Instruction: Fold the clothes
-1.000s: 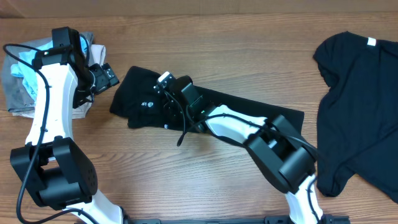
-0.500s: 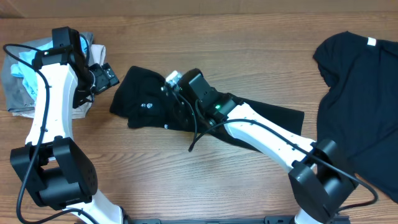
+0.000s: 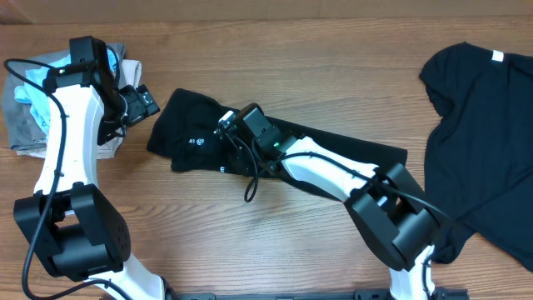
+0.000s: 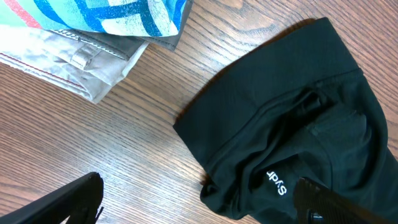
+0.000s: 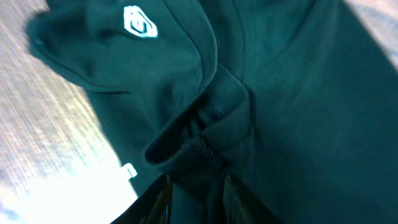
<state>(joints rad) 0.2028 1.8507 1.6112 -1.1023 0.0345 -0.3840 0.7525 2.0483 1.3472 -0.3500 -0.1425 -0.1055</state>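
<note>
A folded black T-shirt (image 3: 196, 137) lies mid-table, with a small white round logo (image 5: 139, 25) and white lettering (image 4: 277, 181). My right gripper (image 3: 227, 125) is down on it, its fingers (image 5: 163, 200) narrowly apart and not yet pinching the fabric just behind the bunched ribbed collar (image 5: 214, 124). To the shirt's left, my left gripper (image 3: 140, 102) is wide open. In the left wrist view its fingertips (image 4: 68, 196) straddle bare wood and the shirt's corner (image 4: 214, 193), holding nothing. A second black T-shirt (image 3: 487, 125) lies spread at the right edge, a white tag (image 3: 498, 57) at its neck.
A pile of other clothes (image 3: 25, 104), grey fabric under a blue patterned piece (image 4: 112, 18), sits at the far left behind the left arm. Bare wood (image 3: 333, 83) lies between the two black shirts.
The right gripper rose slightly toward the far side, then came back down and toward the near edge on the folded shirt. Its elbow swung right and back. The left arm stayed still.
</note>
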